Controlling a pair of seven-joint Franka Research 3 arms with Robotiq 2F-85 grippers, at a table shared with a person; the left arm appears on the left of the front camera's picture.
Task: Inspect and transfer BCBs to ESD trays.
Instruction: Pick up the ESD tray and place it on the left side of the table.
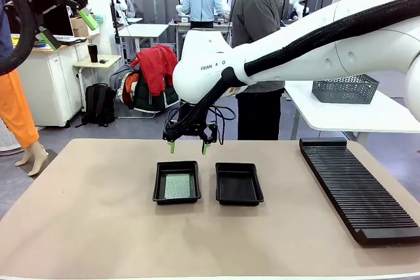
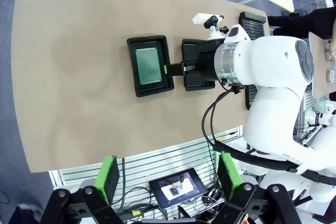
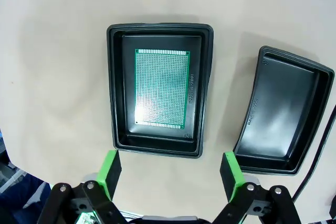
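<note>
One thin, flat green circuit board [image 3: 161,88], perforated all over, is seen lying on the floor of a shallow black plastic tray [image 3: 116,87] with a raised, flared rim. The tray is set on the tan bench [image 1: 85,214]. An identical second black tray [image 3: 283,108] is placed just beside it, not touching it, and nothing is carried in it.

The task is therefore judged to be partly done. One board has been delivered into a tray, and at least the second tray is left to be filled. A long black ribbed rack [image 1: 357,188] is laid along the right side of the bench. No green board can be made out in its slots, so it cannot be told where a further board is to come from. A person [image 1: 257,24] in a grey jacket is seen standing at the far side of the bench, and nothing is seen being offered.

The right gripper [image 1: 188,147] is held above the loaded tray, toward its far rim, and is pointed down at it. Its green-padded fingers are spread wide with nothing between them, and neither the tray nor the board is touched. The left gripper [image 1: 67,29] is raised high at the left, well apart from both trays. Its fingers are likewise spread wide and nothing is gripped.
</note>
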